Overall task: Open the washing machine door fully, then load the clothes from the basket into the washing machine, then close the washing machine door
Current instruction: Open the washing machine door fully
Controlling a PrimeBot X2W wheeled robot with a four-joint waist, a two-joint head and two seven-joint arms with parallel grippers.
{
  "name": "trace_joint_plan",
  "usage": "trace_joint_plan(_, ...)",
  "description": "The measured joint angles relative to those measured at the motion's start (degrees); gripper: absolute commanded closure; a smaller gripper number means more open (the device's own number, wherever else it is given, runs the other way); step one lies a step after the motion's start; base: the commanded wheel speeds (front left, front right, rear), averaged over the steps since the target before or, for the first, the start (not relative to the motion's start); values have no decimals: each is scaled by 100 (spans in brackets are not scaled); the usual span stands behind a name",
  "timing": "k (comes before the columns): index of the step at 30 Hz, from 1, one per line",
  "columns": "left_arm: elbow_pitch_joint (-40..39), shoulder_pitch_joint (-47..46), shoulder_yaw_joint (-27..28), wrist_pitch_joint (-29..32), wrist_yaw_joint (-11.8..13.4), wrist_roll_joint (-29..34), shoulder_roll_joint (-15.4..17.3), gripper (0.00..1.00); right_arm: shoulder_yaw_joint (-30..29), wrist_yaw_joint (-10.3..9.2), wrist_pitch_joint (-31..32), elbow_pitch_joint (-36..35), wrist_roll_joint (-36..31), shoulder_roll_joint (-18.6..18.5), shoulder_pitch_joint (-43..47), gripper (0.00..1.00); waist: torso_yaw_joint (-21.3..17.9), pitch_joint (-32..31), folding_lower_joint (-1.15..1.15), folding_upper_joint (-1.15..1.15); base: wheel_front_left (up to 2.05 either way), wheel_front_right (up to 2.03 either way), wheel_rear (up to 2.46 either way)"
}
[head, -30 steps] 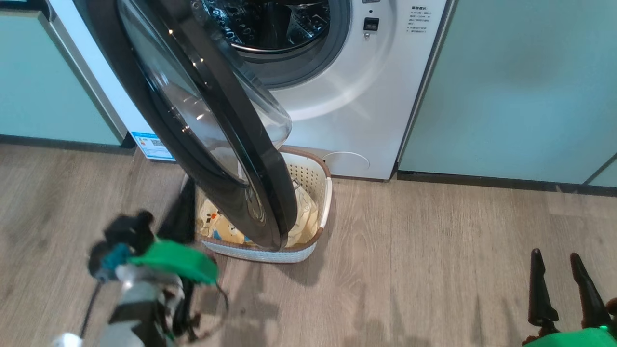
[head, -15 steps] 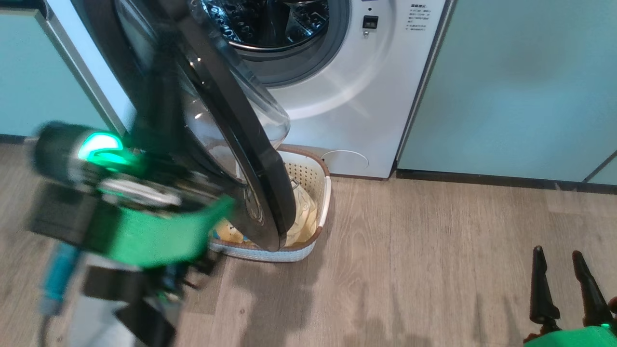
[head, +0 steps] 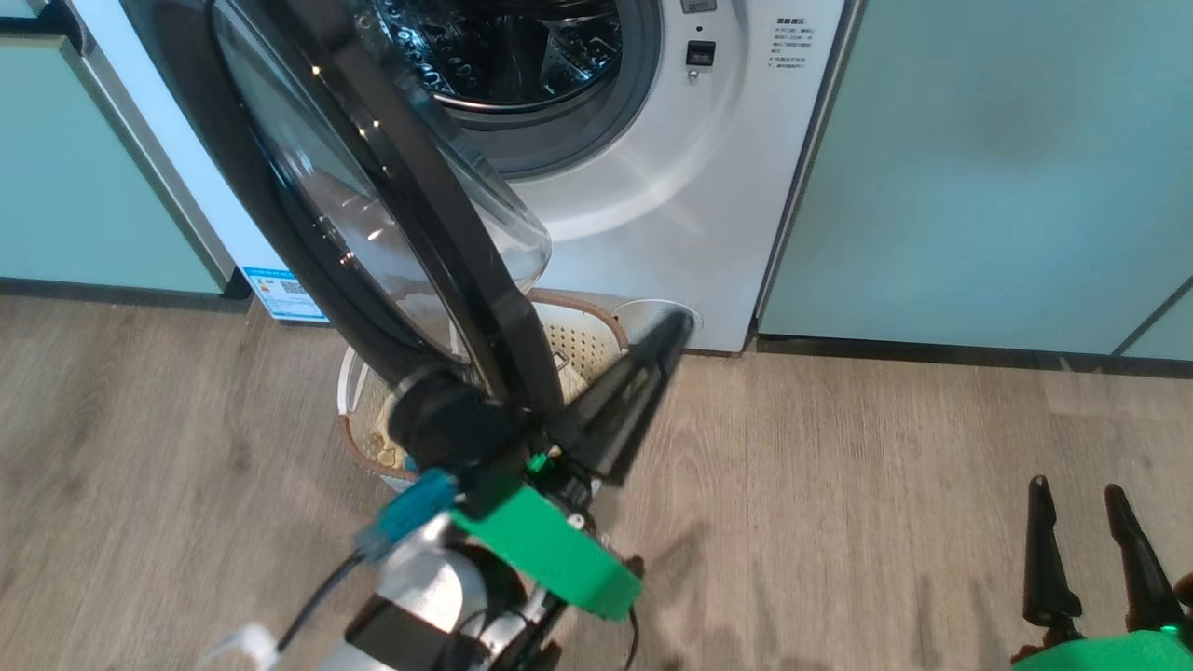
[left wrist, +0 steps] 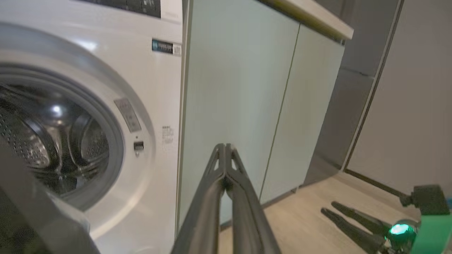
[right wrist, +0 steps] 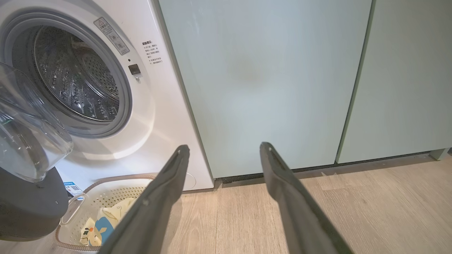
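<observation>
Black glossy door: the washing machine door (head: 438,224) stands part-way open, swung out from the washing machine (head: 671,186). In the head view its lower edge hangs across the basket (head: 582,349) and hides much of it.
Clothes: the clothes (right wrist: 102,222) lie in the bottom of the basket, which sits on the floor (head: 839,485) just in front of the washer. The bear print on its blue patch faces up.
Drum: the steel drum (right wrist: 77,74) is exposed behind the grey ring.
Left pincer: the left pincer (left wrist: 225,148) is clenched, fingers pressed flat together with nothing between them. It sits on the drum side of the door's free edge, pointing towards the washer's front and the pale-green cabinet (left wrist: 240,88). Whether the wrist touches the door, I cannot tell.
Right pincer: the right pincer (head: 1076,499) is released and empty, low over the floor and well apart from the door.
Step in hand: most likely opening the door fully; loading has not begun.
Next move: probably a sideways sweep of the closed left fingers against the door's inner face, swinging it wide until it clears the basket.
Risk: the glass bowl is smooth and rounded, so the fingers could slide off.
</observation>
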Motion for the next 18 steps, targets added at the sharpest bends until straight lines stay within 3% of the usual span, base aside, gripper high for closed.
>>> trace_joint_plan(7,624,104,-96,711,169,-185,19,100,3,1,0,1,0,1,1,0,-32,-19,0,0,0,0,0)
trace_joint_plan(18,1287,81,149,798,642,26,86,100,3,0,0,9,-9,2,5,0,-89,-45,0,0,0,0,0)
